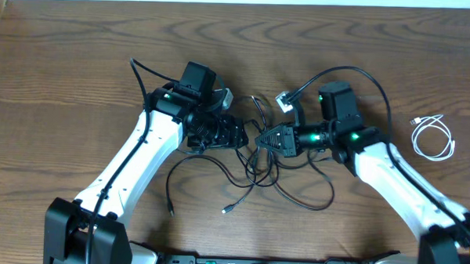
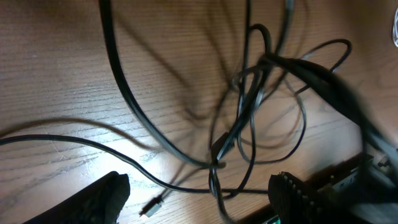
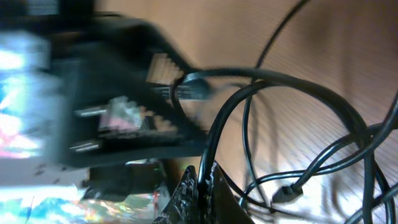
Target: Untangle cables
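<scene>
Mid-table, between the two arms: black cables [image 1: 253,160] in a loose heap on the table [image 1: 65,48], well apart from the coiled white cable [image 1: 435,137] near the right edge. The heap spreads wider left-to-right than front-to-back, so its long axis is roughly parallel to the near edge. Two loose ends, one with a small plug [image 1: 227,210], trail toward the near edge. One strand climbs toward the far edge to a pale connector [image 1: 285,102]. Fingers of the right gripper [image 3: 200,186] are pressed together, pinching one black strand. Fingers of the left gripper [image 2: 199,190] are spread wide with nothing held; several strands cross the gap, and the knot [image 2: 217,163] sits just ahead.

Risks, as judged:
- A pull from the right while strands cross could cinch the knot instead of opening it.
- The left closing here would likely catch more than one strand, setting both arms tugging the same bundle.
- The smooth pinched strand may slip free.
- A hard sideways drag could haul the heap toward the white cable.
</scene>
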{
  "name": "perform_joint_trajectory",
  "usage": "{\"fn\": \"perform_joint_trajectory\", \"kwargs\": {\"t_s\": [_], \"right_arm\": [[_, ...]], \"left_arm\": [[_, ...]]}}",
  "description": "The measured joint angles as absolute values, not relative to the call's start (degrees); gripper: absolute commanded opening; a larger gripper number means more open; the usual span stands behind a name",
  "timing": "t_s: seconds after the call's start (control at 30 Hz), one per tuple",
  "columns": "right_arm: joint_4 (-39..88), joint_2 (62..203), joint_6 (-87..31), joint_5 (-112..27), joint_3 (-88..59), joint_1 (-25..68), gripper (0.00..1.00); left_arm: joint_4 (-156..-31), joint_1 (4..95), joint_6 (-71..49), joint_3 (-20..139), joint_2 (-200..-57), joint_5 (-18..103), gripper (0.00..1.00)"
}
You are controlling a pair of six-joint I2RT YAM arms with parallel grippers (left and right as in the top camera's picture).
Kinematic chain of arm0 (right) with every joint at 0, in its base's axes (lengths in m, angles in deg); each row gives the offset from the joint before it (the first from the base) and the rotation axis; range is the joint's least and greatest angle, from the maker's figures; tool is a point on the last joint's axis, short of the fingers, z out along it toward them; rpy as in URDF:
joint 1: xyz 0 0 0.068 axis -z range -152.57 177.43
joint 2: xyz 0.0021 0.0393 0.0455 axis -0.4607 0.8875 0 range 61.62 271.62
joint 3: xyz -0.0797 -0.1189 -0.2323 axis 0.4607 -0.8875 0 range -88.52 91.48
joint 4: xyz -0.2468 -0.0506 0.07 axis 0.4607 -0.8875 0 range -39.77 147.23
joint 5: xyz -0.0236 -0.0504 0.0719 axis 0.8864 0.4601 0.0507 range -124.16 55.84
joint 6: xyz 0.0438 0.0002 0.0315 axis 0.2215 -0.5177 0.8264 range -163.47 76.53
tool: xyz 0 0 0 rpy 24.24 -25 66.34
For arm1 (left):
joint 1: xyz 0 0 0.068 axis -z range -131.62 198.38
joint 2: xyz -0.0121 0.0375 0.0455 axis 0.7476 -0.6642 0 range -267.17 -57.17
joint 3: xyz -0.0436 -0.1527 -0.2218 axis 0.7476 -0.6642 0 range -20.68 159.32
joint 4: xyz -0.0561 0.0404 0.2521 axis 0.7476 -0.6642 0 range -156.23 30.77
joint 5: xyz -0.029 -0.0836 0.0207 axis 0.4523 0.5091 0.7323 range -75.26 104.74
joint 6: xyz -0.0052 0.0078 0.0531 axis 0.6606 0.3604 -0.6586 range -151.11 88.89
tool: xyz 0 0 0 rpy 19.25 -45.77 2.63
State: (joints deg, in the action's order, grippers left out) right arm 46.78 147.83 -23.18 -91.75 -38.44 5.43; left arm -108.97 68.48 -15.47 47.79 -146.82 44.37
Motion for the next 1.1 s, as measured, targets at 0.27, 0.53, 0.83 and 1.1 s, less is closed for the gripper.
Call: {"fn": "perform_joint_trajectory", "kwargs": {"t_s": [0.27,0.53,0.83,1.1], "right_arm": [[46.6,143.8,-26.6,-97.3,-38.4,3.6,0.01],[43.9,143.8,-27.8,-98.7,-38.4,3.5,0.01],[35.1,139.7,-28.5,-91.9,-38.5,4.8,0.01],[35.9,122.2,-27.8,-83.9,-38.5,9.3,0.01]], "left_arm": [[-108.9,68.5,-15.0,47.8,-146.8,44.4,0.08],[-111.7,68.7,-13.8,47.8,-146.8,37.0,0.07],[-118.9,65.7,-6.0,47.8,-146.8,14.5,0.07],[-121.0,56.9,-5.2,47.8,-146.8,11.4,0.07]]}}
